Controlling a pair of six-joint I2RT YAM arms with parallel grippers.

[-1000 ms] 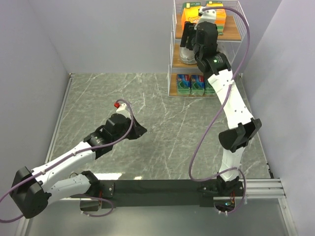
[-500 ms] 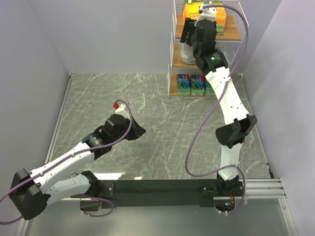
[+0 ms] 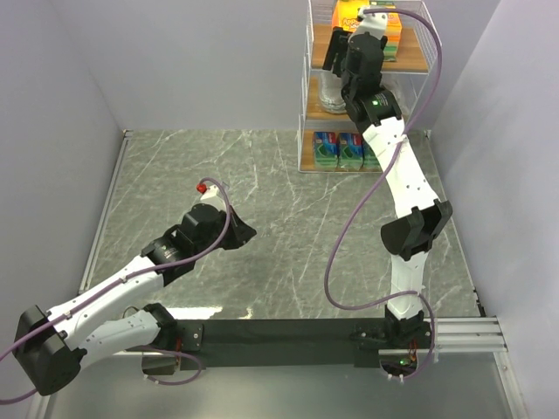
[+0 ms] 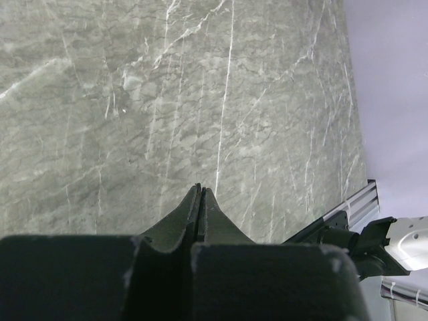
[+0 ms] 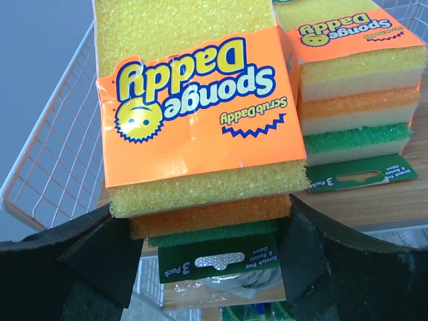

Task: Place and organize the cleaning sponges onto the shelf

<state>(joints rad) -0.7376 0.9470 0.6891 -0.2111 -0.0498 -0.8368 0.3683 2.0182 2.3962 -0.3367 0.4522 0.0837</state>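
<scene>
My right gripper is raised at the top tier of the white wire shelf. It is shut on an orange sponge pack. In the right wrist view the pack sits squeezed between my fingers, beside a second orange pack that rests on the top wooden board. A silvery grey pack is on the middle tier. Blue-and-green packs stand on the bottom tier, the rightmost partly behind my arm. My left gripper is shut and empty low over the table, also in its wrist view.
The shelf stands at the back right against the wall. Grey walls close the marble table on the left, back and right. A purple cable hangs from the right arm. The black base rail runs along the near edge.
My right gripper has moved the orange pack up and further back over the top tier. My left arm has shifted slightly to the left, still shut.
</scene>
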